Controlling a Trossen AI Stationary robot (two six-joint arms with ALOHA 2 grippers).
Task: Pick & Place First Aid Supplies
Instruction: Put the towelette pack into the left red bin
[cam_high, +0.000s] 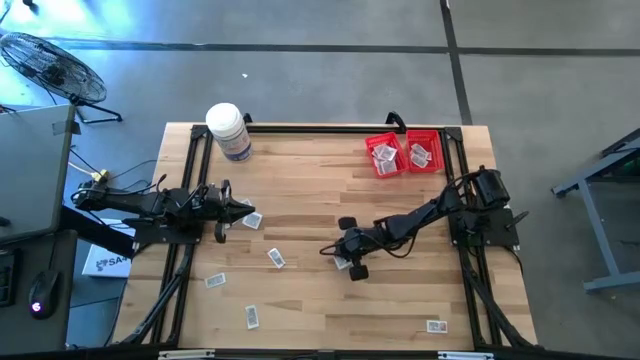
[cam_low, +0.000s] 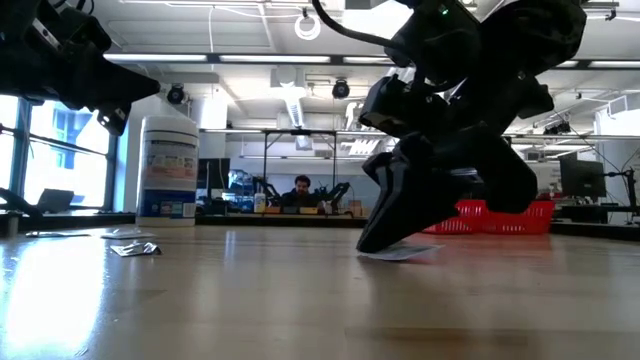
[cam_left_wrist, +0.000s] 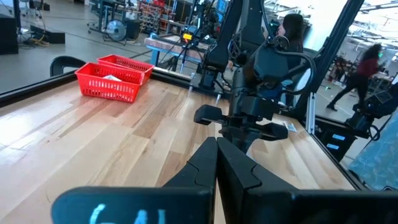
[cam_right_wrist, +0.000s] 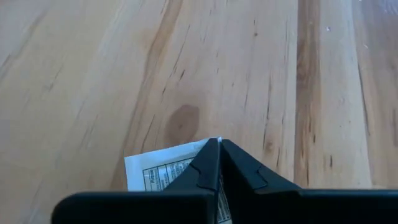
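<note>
Right pincer (cam_right_wrist: 219, 144): clenched on a packet (cam_right_wrist: 163, 168) mid-bench (cam_high: 320, 200), tips down at the wood
Left pincer (cam_left_wrist: 216, 144): clenched, empty, waiting at the left
Doing it well: lift straight, confirm packet rises, carry to far-right red baskets (cam_high: 404, 153)

Smooth wood table (cam_high: 320, 190) (matt), plastic baskets (cam_high: 404, 153)

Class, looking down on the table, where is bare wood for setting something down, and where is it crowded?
Bare: between the bottle and red baskets. Crowded: loose packets between the shut left gripper and right gripper, shut on a packet.
</note>
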